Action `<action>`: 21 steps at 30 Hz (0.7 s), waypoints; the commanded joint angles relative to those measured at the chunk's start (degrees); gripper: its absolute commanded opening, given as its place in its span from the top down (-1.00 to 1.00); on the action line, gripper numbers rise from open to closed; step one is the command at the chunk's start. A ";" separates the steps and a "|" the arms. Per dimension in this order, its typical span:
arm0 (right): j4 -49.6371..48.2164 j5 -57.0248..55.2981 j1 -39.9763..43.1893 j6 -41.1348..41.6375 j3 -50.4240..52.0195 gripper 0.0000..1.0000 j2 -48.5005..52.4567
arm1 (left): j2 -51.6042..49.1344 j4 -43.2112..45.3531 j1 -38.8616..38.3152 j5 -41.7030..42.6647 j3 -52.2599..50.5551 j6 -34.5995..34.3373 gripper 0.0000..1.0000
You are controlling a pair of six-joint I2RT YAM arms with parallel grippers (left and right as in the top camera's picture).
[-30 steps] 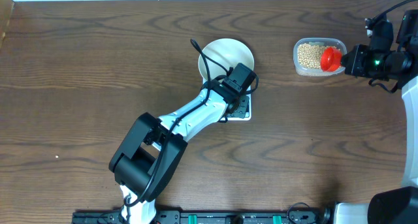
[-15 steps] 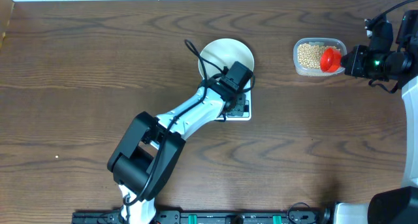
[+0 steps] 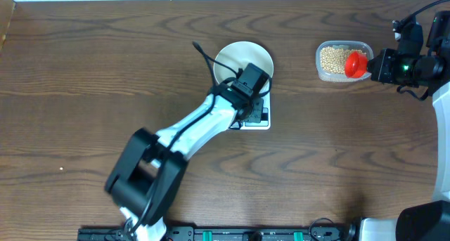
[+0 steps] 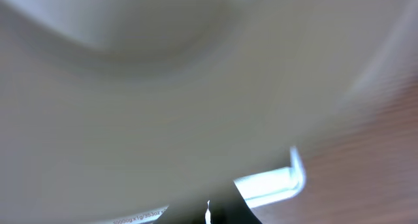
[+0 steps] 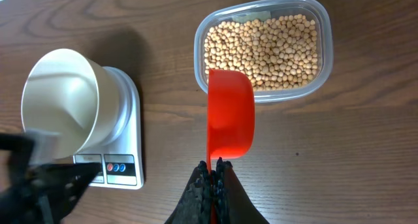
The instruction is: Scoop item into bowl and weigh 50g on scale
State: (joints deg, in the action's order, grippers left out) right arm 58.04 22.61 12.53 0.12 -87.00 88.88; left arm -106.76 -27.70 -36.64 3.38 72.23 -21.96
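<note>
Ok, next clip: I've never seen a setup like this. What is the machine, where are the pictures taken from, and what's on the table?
Two robot arms work at a wooden table, each ending in a two-finger gripper. One picture looks straight down from a fixed camera; the other two come from a camera on each wrist. The left wrist picture is blurred because it sits right against the white bowl. That bowl stands on a white scale, and the left gripper is shut, apparently on its rim. To the right is a clear tub of pale beans. The right gripper is shut on the handle of a red scoop, which looks empty and hangs at the tub's near edge.
</note>
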 commanded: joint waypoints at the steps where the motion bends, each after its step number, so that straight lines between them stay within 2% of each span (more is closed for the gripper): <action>1: 0.04 0.02 0.17 -1.09 -1.05 0.98 0.44 | 5.84 -0.02 0.31 0.50 0.00 1.57 0.85; 11: 0.09 0.02 0.17 -1.09 -1.05 0.98 0.44 | 5.60 -0.31 -0.46 0.50 -0.02 1.57 0.85; 21: 0.52 0.00 0.17 -1.09 -1.05 0.98 0.44 | 0.11 0.42 -1.38 0.46 -0.02 1.57 0.85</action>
State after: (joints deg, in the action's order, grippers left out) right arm 58.26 22.61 12.53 0.12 -87.00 88.88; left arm -104.75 -27.53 -38.04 3.97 72.23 -20.95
